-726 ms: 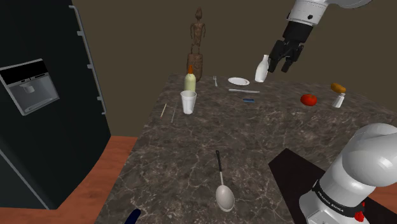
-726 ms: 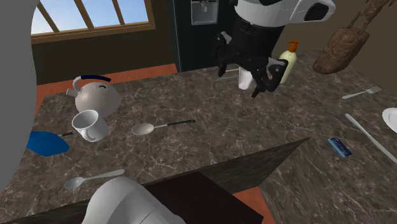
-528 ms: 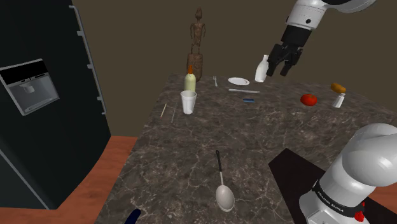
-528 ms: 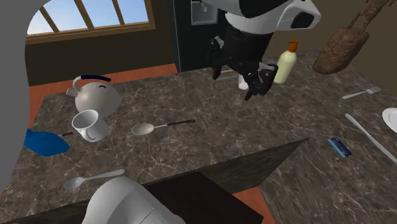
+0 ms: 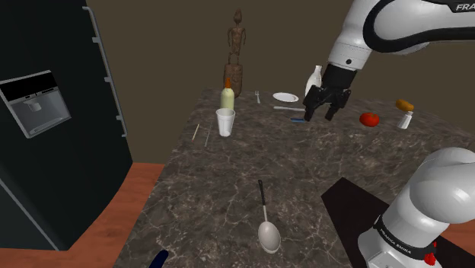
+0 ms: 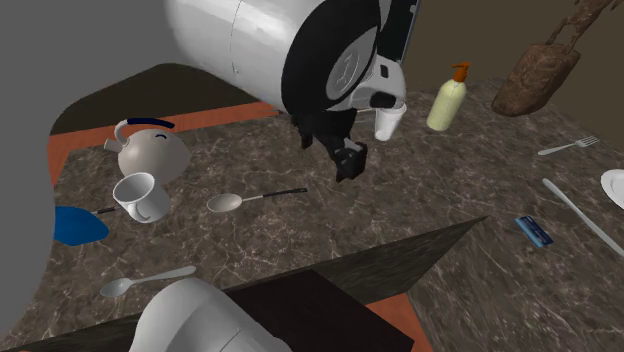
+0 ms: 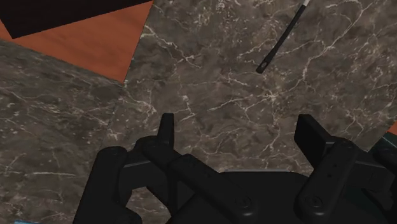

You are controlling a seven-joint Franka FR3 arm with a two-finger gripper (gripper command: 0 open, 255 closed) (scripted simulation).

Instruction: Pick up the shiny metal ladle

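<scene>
While the gripper (image 5: 320,113) hangs over the dark marbled countertop (image 5: 228,190), its two black fingers (image 7: 167,130) are spread wide apart with nothing but bare stone between them, so it's holding zilch.

The ladle (image 5: 268,233) is lying flat on the counter, well apart from the hand and back toward the stand's side. Its shiny bowl is the far end from the hand and its dark handle is the near end. From the second exterior view the gripper (image 6: 347,163) sits near the tip of that handle, with the ladle (image 6: 228,203) stretching away from it. In the wrist view the ladle (image 7: 278,46) shows as a black handle end out ahead of the fingertips, not between them.

Other stuff around the hand:
- A white cup (image 5: 225,122) and a yellowish bottle (image 5: 227,97) are off to the side of the hand that faces the black fridge (image 5: 46,114).
- A small white plate (image 5: 285,97) and a white jug (image 5: 313,78) are just past the hand, away from the stand.
- A red tomato (image 5: 369,119) is on the hand's other side.
- Beyond the ladle's bowl, farther from the hand, there's a grey kettle (image 6: 150,150), a white mug (image 6: 140,197) and a second spoon (image 6: 148,281).
</scene>
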